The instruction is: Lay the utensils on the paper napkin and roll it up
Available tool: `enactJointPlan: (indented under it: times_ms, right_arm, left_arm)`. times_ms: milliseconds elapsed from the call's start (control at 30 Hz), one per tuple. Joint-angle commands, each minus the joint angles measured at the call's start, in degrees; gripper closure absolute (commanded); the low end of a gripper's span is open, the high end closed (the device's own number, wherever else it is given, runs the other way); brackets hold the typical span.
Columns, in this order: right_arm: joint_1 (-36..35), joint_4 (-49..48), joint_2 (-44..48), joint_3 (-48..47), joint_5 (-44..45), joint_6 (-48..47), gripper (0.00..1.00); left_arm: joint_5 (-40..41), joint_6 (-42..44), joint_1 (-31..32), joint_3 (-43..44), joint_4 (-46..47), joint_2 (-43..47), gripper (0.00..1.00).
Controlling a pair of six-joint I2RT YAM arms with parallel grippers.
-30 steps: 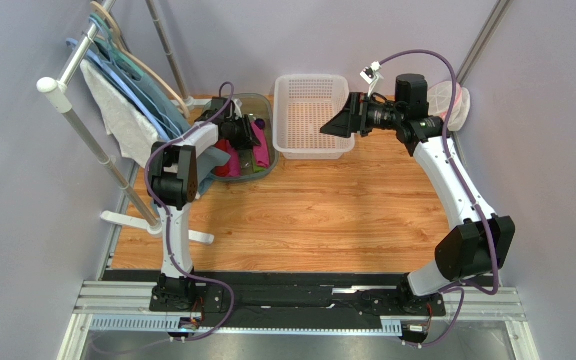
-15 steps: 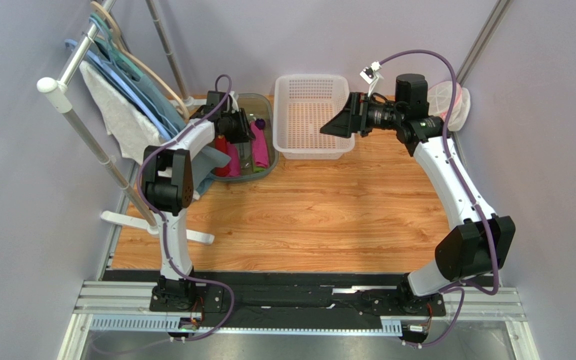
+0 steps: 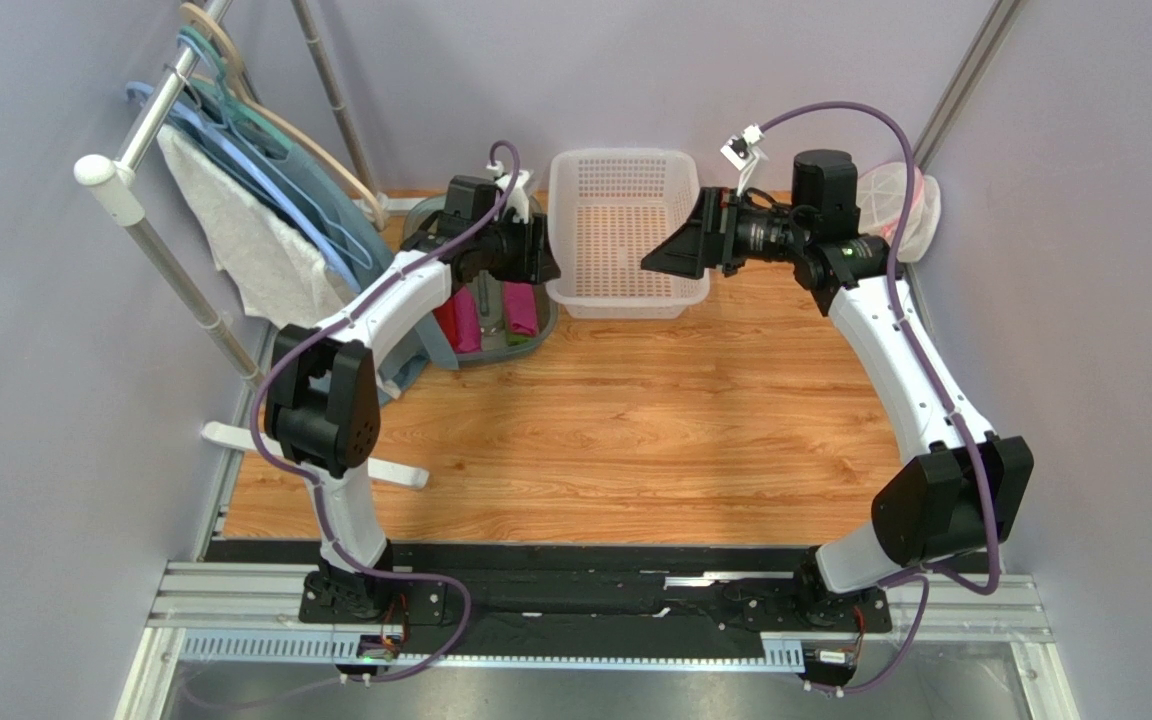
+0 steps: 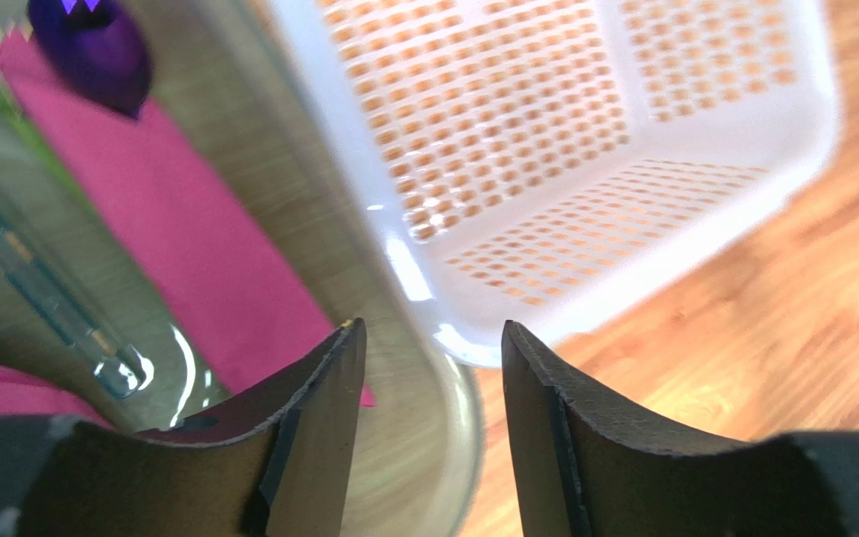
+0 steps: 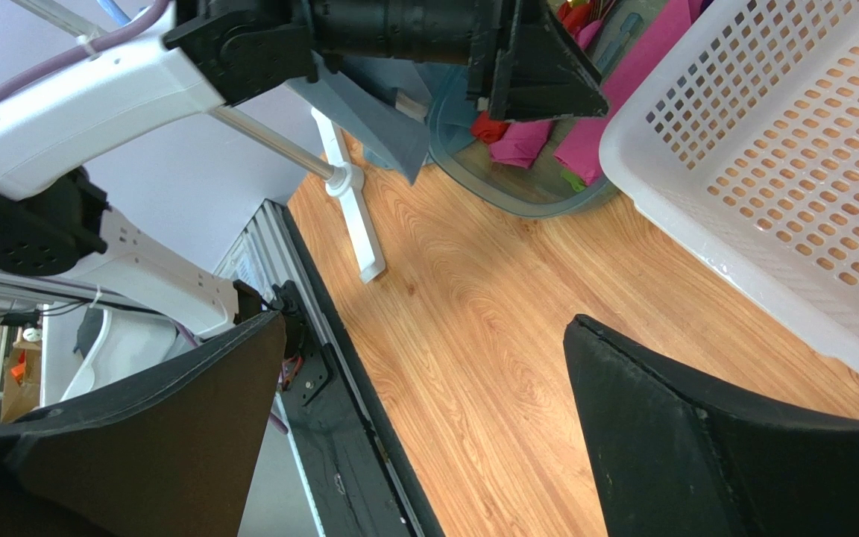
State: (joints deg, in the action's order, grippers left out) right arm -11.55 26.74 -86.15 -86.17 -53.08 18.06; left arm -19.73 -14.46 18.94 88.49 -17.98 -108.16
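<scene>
Viewing from above: left hand (image 3: 539, 252) hanging over the right rim of clear tub (image 3: 477, 354), beside white basket (image 3: 620, 156), both at far edge of counter (image 3: 612, 435). Right hand (image 3: 657, 255) spread wide, empty, by the basket's right wall. Magenta paper napkin (image 3: 522, 309) lying inside tub.

Left wrist: hand parted, gripping nothing, straddling tub rim. Napkin along tub floor, purple rounded object at upper left. Knife not made out.

Right wrist: hand gaping above bare counter, basket at right, napkin in tub beyond.
</scene>
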Motion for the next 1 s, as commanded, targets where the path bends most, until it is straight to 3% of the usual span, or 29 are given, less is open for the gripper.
enactJointPlan:
  times_ms: [0,167,233,267,500,667,767,967]
  right_arm:
    - [-0.1,-1.9,3.5,0.7,0.2,-1.2,0.0]
    - [0.1,-0.1,5.6,2.1,3.7,-3.5,0.0]
    - [0.5,0.2,7.2,3.8,4.6,-3.7,0.0]
    - [0.9,0.5,7.7,4.4,5.5,-3.9,0.0]
    - [5.3,2.7,13.2,10.9,10.0,-5.4,0.0]
    - [7.2,6.8,17.8,15.1,12.8,-9.3,0.0]
    - [7.2,7.4,21.5,19.0,13.2,-9.6,0.0]
    - [7.3,7.8,29.4,25.8,15.1,-8.7,0.0]
  left_arm:
    - [6.1,7.1,1.7,-0.6,1.8,6.2,0.39]
    - [11.3,19.2,7.7,0.1,-2.3,9.4,0.25]
    - [12.2,23.3,10.2,2.5,-6.2,10.0,0.03]
    - [11.9,26.7,12.2,4.0,-8.5,10.1,0.01]
    - [0.1,26.0,13.8,16.1,-20.6,11.0,0.01]
    - [3.4,18.2,13.8,21.5,-30.3,12.4,0.01]
    - [4.7,18.6,13.8,18.1,-31.8,18.5,0.01]
    - [9.4,16.7,13.8,2.0,-29.8,32.7,0.01]
